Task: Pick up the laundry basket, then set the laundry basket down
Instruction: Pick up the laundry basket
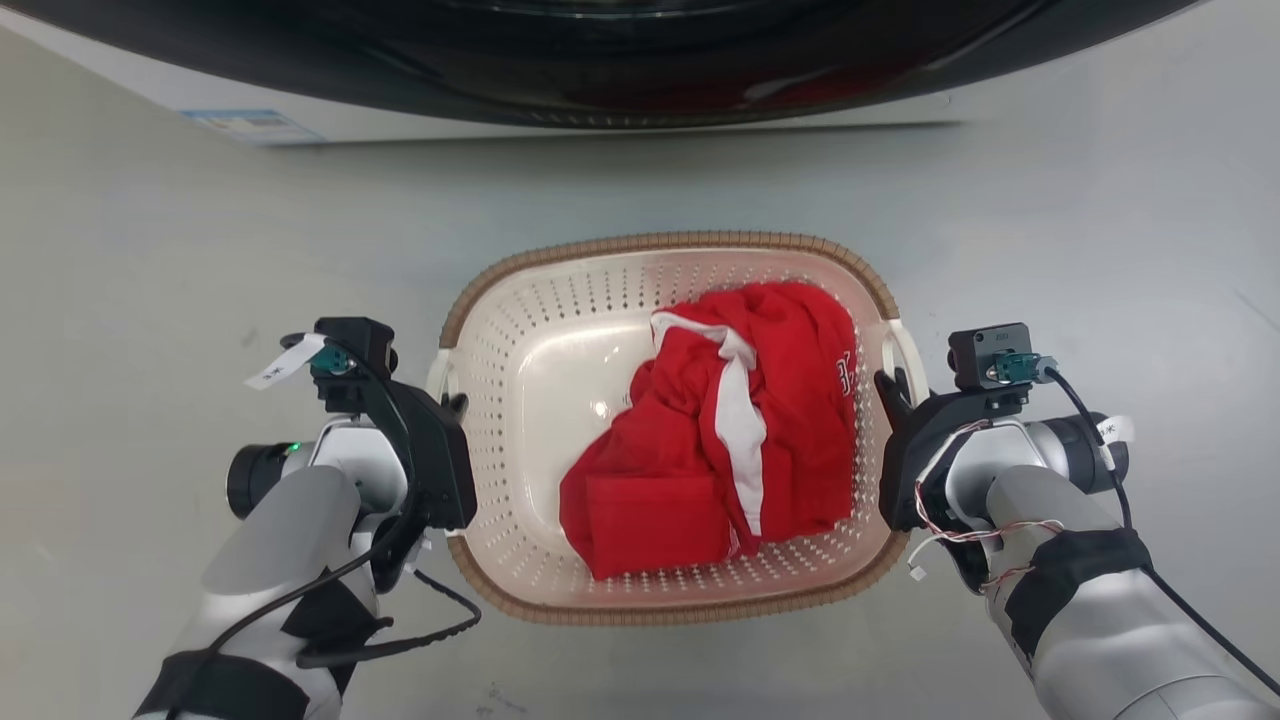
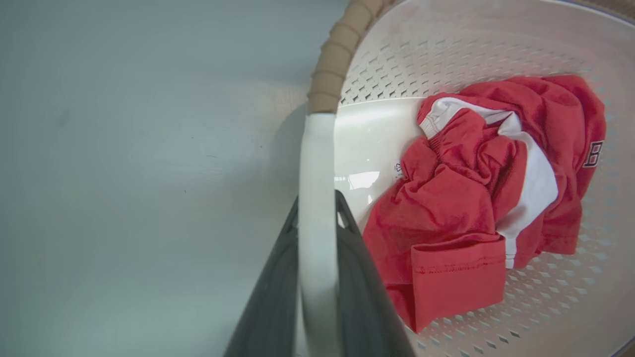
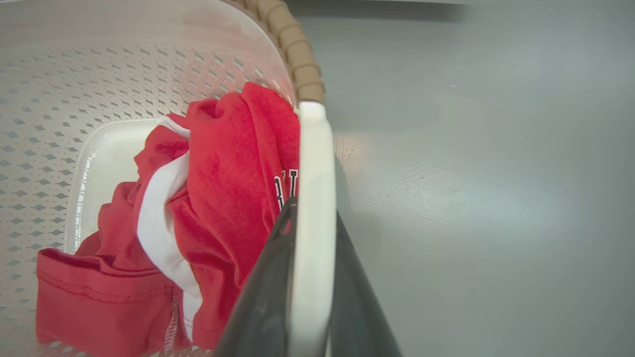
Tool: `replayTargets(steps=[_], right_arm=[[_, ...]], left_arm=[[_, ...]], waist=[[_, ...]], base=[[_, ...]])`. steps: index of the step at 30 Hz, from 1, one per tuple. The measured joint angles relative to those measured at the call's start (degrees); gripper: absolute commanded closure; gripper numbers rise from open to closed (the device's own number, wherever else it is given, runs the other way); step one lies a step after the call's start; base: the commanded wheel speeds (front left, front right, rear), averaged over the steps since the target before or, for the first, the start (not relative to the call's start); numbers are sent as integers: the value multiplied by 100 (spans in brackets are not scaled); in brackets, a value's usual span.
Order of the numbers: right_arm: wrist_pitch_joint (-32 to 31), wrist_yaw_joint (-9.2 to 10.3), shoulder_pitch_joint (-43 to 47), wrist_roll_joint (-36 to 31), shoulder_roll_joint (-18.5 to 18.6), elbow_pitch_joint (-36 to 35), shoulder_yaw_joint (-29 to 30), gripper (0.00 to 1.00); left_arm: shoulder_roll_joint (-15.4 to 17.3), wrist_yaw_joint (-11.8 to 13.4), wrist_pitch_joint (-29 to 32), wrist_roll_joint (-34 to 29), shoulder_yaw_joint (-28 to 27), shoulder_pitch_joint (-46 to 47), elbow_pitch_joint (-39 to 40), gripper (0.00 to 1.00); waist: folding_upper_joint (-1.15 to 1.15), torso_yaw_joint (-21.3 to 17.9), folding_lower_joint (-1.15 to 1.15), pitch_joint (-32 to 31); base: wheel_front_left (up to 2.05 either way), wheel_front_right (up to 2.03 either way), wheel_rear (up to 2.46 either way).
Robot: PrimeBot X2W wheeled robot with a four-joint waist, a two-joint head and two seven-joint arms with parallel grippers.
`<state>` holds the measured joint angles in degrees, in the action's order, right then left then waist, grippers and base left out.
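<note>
A crumpled red cloth garment with a broad white stripe down its middle lies bunched in a heap. Its white-edged neck opening is toward the far end, and a flat folded red hem with a stitched seam is at the near end. Dark-outlined lettering shows on its right side, too creased to read. All around is a smooth pale grey floor, faintly scuffed and softly reflective. Along the top of the head view stands a large white appliance with a glossy black curved front. A small blue-and-white label sits low on its white panel at the left, and a dark shadow falls on the floor beneath it
</note>
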<state>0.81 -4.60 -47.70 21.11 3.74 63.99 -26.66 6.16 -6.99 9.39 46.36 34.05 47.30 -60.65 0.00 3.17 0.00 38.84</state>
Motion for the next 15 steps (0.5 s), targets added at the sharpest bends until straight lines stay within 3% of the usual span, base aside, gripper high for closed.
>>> replayTargets(steps=[15], right_arm=[[-832,-146,316,491,-52,387,-209,100]], left_arm=[[-36,0,938,670,163,-402,-189,100]], waist=[[0,-33,0,-1147]], base=[[0,0,0]])
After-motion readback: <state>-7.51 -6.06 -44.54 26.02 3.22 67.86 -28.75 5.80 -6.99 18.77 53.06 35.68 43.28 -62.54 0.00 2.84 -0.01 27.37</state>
